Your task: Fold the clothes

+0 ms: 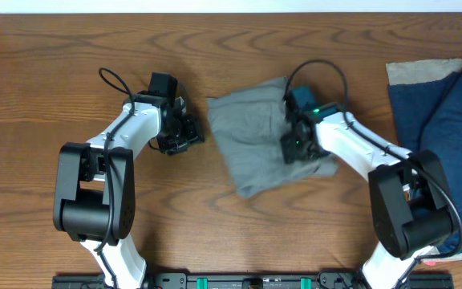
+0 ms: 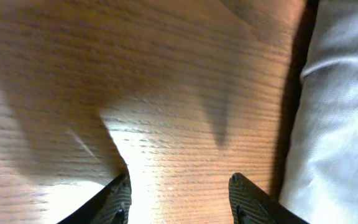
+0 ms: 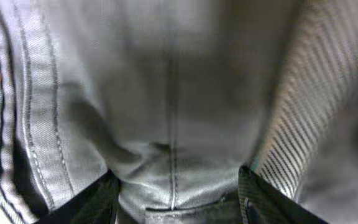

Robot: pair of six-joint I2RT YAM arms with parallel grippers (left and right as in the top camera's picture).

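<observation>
Wood-grain brown tabletop (image 1: 38, 72), strongly figured, fills the overhead view; a pale strip runs along its far edge and a black rail (image 1: 247, 281) along the near edge.

Item 1: grey shorts (image 1: 251, 132), wrinkled, lying in a rough tilted square near the tabletop's centre, stitched seams visible up close.

Item 2: navy blue garment (image 1: 443, 104), heaped at the right edge, well apart from the shorts.

Item 3: beige cloth (image 1: 411, 72), partly beneath the navy garment.

Item 4: left gripper (image 2: 178, 190), just beside the shorts' left edge, over bare wood; its 2 fingers (image 2: 120, 199) stand apart with nothing between them.

Item 5: right gripper (image 3: 176, 186), on the right part of the shorts; its 2 fingers (image 3: 101, 199) are spread wide, grey fabric and a seam lying between them.
</observation>
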